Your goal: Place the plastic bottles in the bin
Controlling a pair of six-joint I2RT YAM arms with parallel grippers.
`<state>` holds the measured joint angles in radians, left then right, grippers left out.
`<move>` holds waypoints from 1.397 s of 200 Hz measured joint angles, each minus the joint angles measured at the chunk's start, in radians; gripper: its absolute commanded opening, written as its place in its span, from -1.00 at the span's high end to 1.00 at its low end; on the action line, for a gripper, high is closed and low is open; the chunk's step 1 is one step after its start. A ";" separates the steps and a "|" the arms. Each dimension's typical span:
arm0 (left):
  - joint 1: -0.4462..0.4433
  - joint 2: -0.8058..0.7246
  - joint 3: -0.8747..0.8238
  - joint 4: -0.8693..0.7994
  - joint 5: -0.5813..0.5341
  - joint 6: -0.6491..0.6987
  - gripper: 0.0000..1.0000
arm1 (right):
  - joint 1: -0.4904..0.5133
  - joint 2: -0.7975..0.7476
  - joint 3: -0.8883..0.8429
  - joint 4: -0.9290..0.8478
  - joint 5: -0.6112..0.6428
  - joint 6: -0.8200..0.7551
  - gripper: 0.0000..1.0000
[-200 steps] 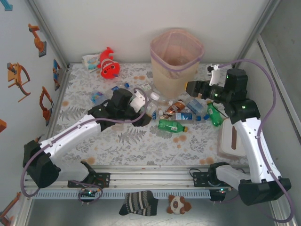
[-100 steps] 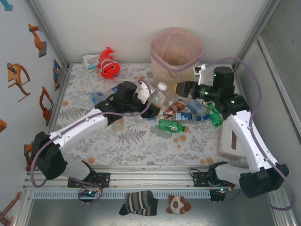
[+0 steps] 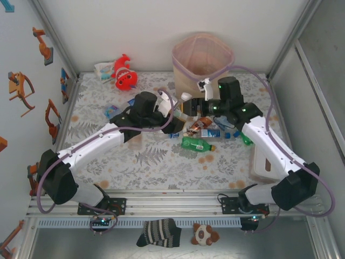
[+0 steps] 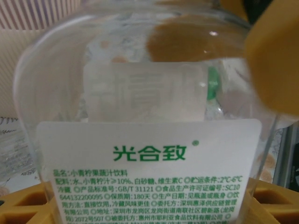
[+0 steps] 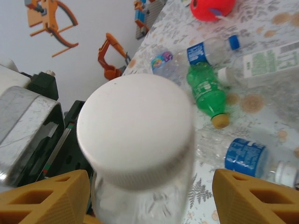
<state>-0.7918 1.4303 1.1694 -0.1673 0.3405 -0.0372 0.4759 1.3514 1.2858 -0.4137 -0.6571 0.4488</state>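
The left gripper [image 4: 149, 207] has its jaws clamped on a clear bottle [image 4: 140, 93], just on the near side of the bin [image 3: 186, 81]. The bottle's white label [image 4: 149, 177] reads 光合致 in green, with fine print below including "GB/T 31121". The right gripper [image 5: 149, 196] has its jaws wide on either side of the bottle's white cap [image 5: 135, 126].

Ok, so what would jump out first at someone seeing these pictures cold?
The left gripper grips a clear white-capped bottle in front of the bin, while the right gripper stands open around its cap. A scatter of bottles lies near them, and a red fish plush sits at the far left.
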 measured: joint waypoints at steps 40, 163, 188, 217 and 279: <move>-0.002 0.000 0.001 0.008 0.000 -0.004 -0.12 | 0.028 0.034 0.002 0.002 0.004 0.000 -0.26; -0.002 0.014 0.010 0.030 -0.009 -0.005 -0.51 | 0.035 0.014 0.003 -0.005 0.059 0.000 0.12; -0.002 0.013 0.011 0.032 -0.007 -0.008 -0.54 | 0.031 0.006 0.020 -0.027 0.091 -0.006 0.13; 0.000 0.004 0.010 0.032 -0.008 -0.014 -0.56 | 0.005 0.008 0.076 -0.061 0.117 -0.027 0.13; 0.007 -0.105 -0.019 0.011 -0.034 -0.019 -0.58 | -0.129 0.081 0.259 -0.095 0.127 -0.060 0.13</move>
<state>-0.7845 1.3254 1.1500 -0.1562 0.3069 -0.0566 0.3473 1.4322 1.5448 -0.5087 -0.5297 0.3885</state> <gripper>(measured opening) 0.789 0.439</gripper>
